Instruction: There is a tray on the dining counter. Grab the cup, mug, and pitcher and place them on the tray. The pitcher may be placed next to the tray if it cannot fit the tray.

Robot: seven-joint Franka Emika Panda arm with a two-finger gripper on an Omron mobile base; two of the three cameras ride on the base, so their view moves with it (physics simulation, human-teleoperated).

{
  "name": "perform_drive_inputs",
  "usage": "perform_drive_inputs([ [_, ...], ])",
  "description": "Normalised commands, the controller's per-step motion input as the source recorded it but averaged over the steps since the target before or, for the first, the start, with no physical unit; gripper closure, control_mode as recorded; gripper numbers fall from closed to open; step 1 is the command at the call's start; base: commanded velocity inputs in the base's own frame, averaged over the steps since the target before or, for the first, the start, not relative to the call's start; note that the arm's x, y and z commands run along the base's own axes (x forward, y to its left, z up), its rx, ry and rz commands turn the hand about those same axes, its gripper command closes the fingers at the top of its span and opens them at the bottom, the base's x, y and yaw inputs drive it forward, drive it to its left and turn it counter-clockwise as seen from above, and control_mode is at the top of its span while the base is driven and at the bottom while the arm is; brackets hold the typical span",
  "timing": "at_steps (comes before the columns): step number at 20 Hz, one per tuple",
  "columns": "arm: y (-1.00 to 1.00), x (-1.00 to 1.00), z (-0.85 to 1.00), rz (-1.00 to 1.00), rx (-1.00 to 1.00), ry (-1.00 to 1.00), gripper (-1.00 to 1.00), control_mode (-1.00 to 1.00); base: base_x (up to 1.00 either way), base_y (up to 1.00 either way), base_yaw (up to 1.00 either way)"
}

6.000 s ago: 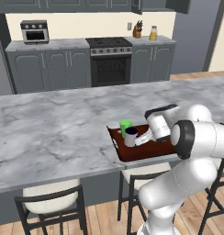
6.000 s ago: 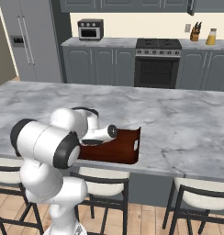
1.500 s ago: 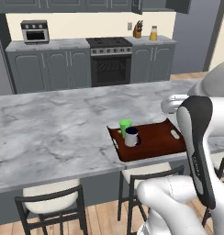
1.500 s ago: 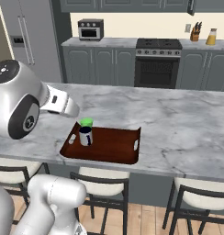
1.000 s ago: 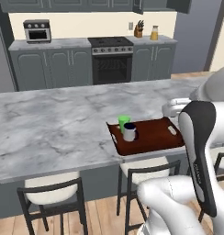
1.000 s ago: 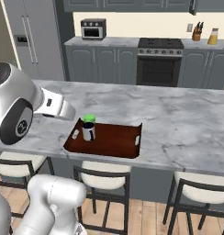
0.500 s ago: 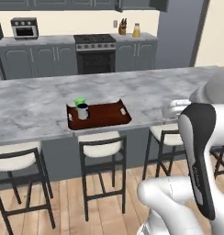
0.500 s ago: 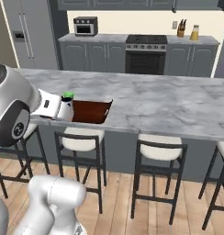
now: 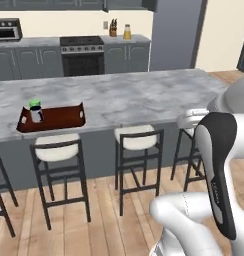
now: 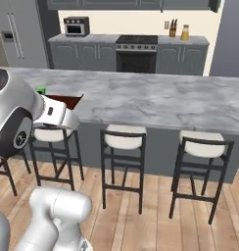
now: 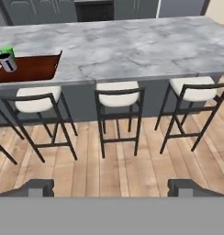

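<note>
The dark reddish-brown tray [image 9: 56, 119] lies on the marble dining counter [image 9: 139, 95], toward its left end. The green cup [image 9: 34, 104] and the grey mug [image 9: 37, 114] stand upright in the tray's left part, the cup just behind the mug. The hand view shows the tray [image 11: 36, 69], cup [image 11: 8, 50] and mug [image 11: 7, 62] at upper left. The pitcher [image 9: 127, 32], holding orange liquid, stands on the back counter beside a knife block. My gripper [image 11: 112, 187] is open and empty, well back from the counter over the wooden floor.
White-seated black stools [image 9: 135, 137] line the near side of the dining counter. A stove [image 9: 82, 55] and microwave [image 9: 6, 30] stand along the back wall, a fridge [image 10: 16, 34] at far left. My white arm [image 9: 219, 165] takes up the lower right of the left base view.
The whole picture has shifted: the base has backed away from the counter and moved right, so the tray sits farther off and to the left. The gripper stays open.
</note>
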Motion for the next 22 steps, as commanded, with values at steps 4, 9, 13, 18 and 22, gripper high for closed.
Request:
perform_drive_inputs([
  [4, 0.0, 0.0, 0.0, 0.0, 0.0, 0.0, -1.0, 1.0, -0.37, -1.0, 0.0],
  [9, 0.0, 0.0, 0.0, 0.0, 0.0, 0.0, -1.0, 1.0, -0.13, -1.0, 0.0],
  [13, 0.0, 0.0, 0.0, 0.0, 0.0, 0.0, -1.0, 1.0, 0.0, -1.0, 0.0],
  [18, 0.0, 0.0, 0.0, 0.0, 0.0, 0.0, -1.0, 1.0, -0.01, -0.97, 0.0],
  [22, 0.0, 0.0, 0.0, 0.0, 0.0, 0.0, -1.0, 1.0, 0.0, -1.0, 0.0],
])
